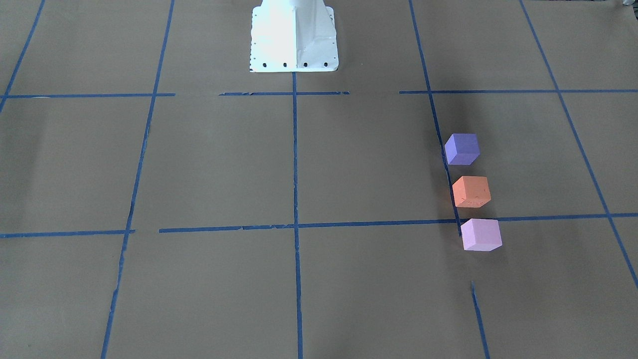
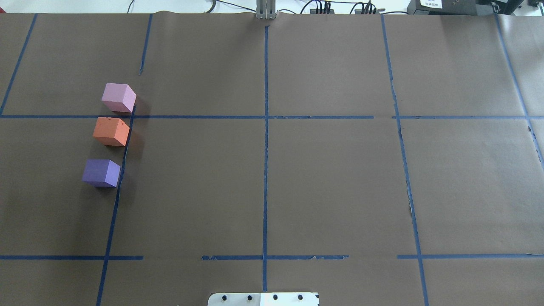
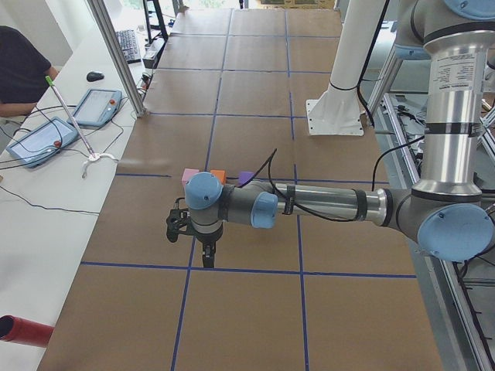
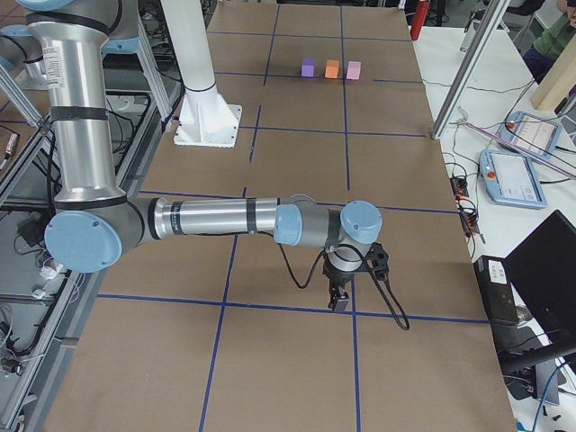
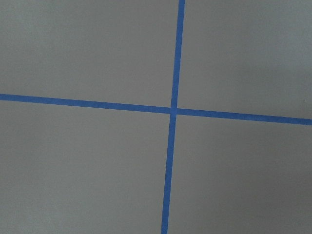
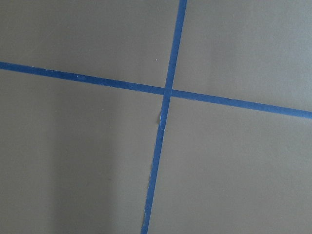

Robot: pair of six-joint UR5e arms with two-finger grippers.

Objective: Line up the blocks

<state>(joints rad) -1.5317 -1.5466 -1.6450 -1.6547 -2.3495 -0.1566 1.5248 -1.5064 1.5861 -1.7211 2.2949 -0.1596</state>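
Three cubes stand in a straight row along a blue tape line on the robot's left side: violet-blue (image 1: 462,149), orange (image 1: 471,191), pale pink (image 1: 480,234). The overhead view shows the pink (image 2: 118,97), orange (image 2: 111,131) and violet-blue (image 2: 101,172) cubes with small gaps between them. My left gripper (image 3: 207,259) hangs over the table, off to the side of the row, outside the overhead view. My right gripper (image 4: 340,301) hangs far from the cubes (image 4: 332,68) at the other end. I cannot tell whether either is open or shut. Both wrist views show only tape crossings.
The white robot base (image 1: 294,37) stands at the table's middle edge. Brown paper with a blue tape grid (image 2: 265,170) covers the table. Tablets (image 3: 42,139) and a seated person are on the operators' side. A red cylinder (image 3: 23,331) lies at the near corner.
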